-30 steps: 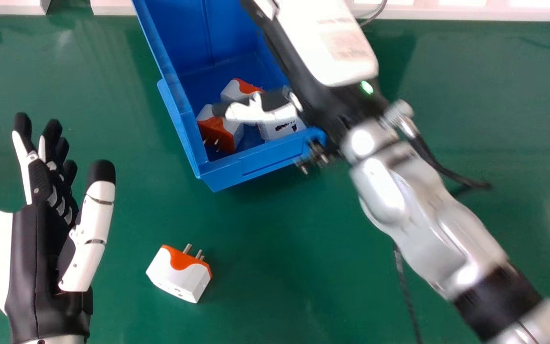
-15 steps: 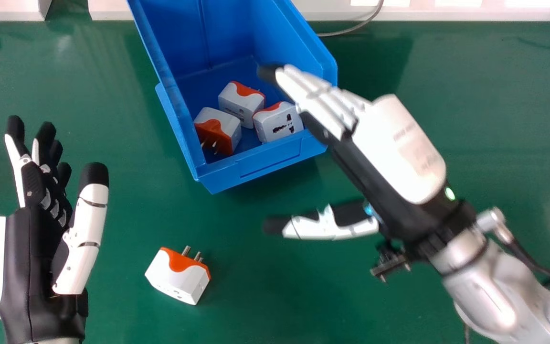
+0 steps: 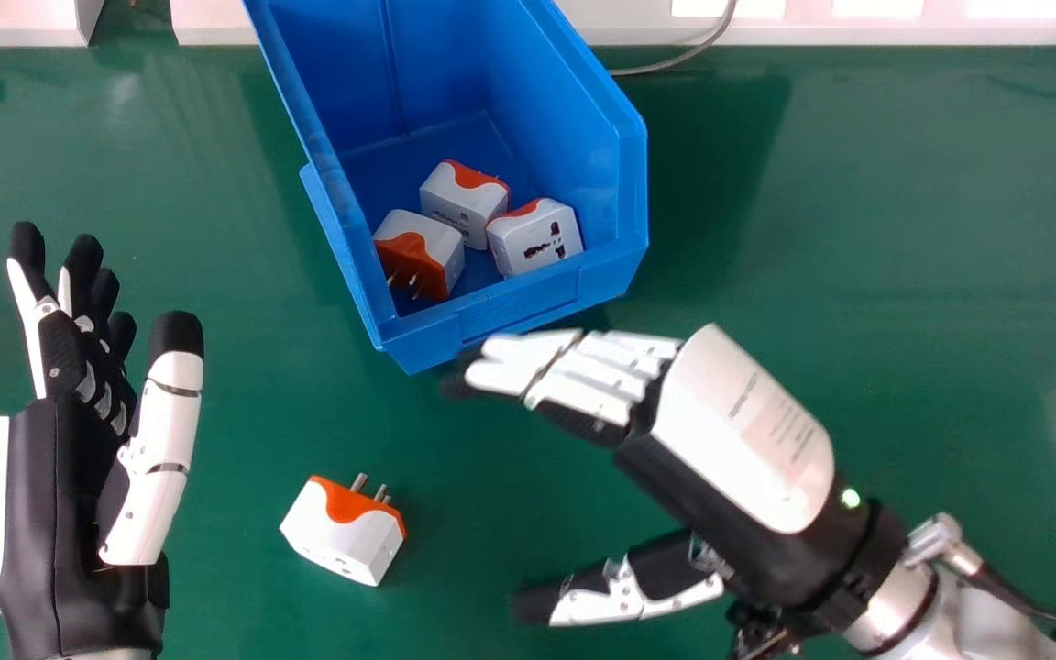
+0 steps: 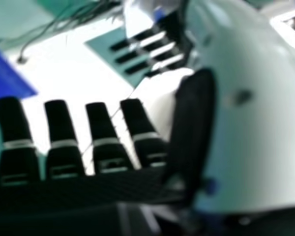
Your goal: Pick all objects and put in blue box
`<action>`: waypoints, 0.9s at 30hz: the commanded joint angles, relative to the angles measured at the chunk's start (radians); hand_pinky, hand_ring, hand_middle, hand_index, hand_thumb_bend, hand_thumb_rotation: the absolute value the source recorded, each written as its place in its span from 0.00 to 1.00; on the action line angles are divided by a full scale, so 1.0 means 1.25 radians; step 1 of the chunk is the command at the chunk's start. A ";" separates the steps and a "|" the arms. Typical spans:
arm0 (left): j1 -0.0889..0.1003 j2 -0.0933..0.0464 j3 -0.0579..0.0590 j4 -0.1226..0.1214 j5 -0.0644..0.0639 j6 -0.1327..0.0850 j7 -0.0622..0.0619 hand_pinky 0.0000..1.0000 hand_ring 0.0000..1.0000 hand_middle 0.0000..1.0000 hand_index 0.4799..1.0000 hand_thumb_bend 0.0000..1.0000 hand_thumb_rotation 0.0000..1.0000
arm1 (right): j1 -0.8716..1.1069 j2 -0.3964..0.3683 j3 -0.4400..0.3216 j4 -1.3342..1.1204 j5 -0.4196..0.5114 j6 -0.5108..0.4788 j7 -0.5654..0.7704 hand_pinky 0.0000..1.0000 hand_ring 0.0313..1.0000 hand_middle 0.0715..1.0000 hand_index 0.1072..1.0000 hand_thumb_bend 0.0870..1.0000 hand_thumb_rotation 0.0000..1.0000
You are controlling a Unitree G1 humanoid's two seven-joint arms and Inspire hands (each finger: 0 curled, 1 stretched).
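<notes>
In the head view my right hand [image 3: 730, 440] hovers open in front of the blue box [image 3: 519, 312], to the right of a loose white and orange plug adapter [image 3: 345, 536]. That adapter lies on the green table with its pins pointing away. Three similar adapters sit inside the box: one at the back [image 3: 462, 203], one at the left [image 3: 423, 247] and one at the right [image 3: 533, 240]. My left hand [image 3: 79, 477] is open at the view's left, holding nothing. The right hand view has my right hand [image 4: 108, 152] with straight fingers and the blue box [image 4: 7, 78].
The green table [image 3: 904, 275] extends on both sides of the box. A pale ledge [image 3: 858, 26] runs along its far edge, with a grey cable [image 3: 675, 62] beside the box. Another cable [image 3: 1032, 600] trails from the right wrist.
My right hand has come back from over the box toward the table's near side, uncovering the adapters inside. My left hand has stayed almost still; the loose adapter stays put.
</notes>
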 commanded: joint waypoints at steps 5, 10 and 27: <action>0.014 -0.006 0.004 -0.026 0.019 -0.005 0.017 1.00 1.00 0.99 0.98 0.39 0.62 | -0.040 0.019 0.038 0.005 0.008 -0.022 0.072 0.65 0.79 0.84 0.79 0.54 0.20; 0.022 -0.010 0.004 -0.035 0.028 -0.008 0.024 1.00 1.00 1.00 1.00 0.39 0.63 | -0.089 0.063 0.073 0.026 -0.014 -0.011 0.108 0.66 0.80 0.84 0.80 0.53 0.23; 0.031 -0.009 0.011 -0.048 0.038 -0.005 0.033 1.00 1.00 0.99 0.98 0.42 0.67 | -0.262 0.199 0.178 0.185 -0.151 0.051 0.056 0.66 0.85 0.90 0.85 0.47 0.34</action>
